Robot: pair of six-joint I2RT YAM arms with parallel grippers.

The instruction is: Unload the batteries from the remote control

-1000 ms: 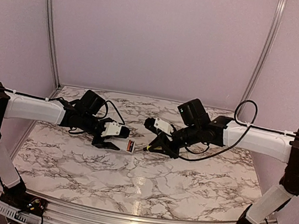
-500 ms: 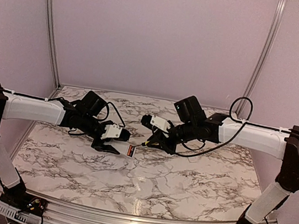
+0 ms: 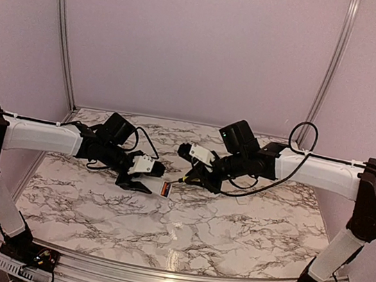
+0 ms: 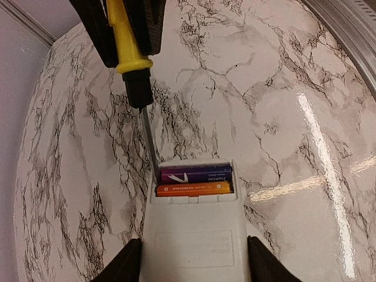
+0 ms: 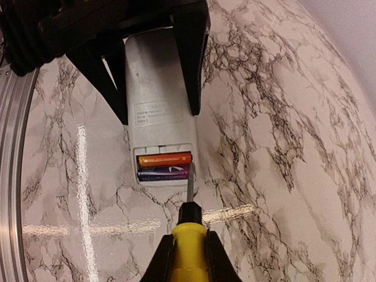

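Right gripper (image 3: 196, 176) has crept a bit toward 10 o'clock since a sec ago, its arm riding higher; left gripper (image 3: 145, 177) and remote control (image 3: 165, 189) barely nudged, and nothing much changed in the last half sec. Table (image 3: 182, 231) is white marble-look w/ dark veins and glare streaks, w/ a metal rail (image 3: 168, 278) along the near edge. Walls (image 3: 201, 45) are pale lilac, w/ metal posts (image 3: 62, 32) running up at 11 and 1. On my top cam the remote is only a small red-black end near centre, btwn the two grippers. Wrist cams give more: left gripper's fingers (image 4: 126, 264) clamp both long sides of the remote, at 6 o'clock in that view. Right gripper is closed narrow on a yellow-handled screwdriver (image 5: 188, 235). Battery bay (image 4: 194, 162) is uncovered and holds two cells side by side across it: orange battery (image 4: 192, 188) on the body side, purple battery (image 4: 197, 174) toward the outer end. Screwdriver's metal tip sits at one end of the bay, beside the purple battery; can't tell if it touches.
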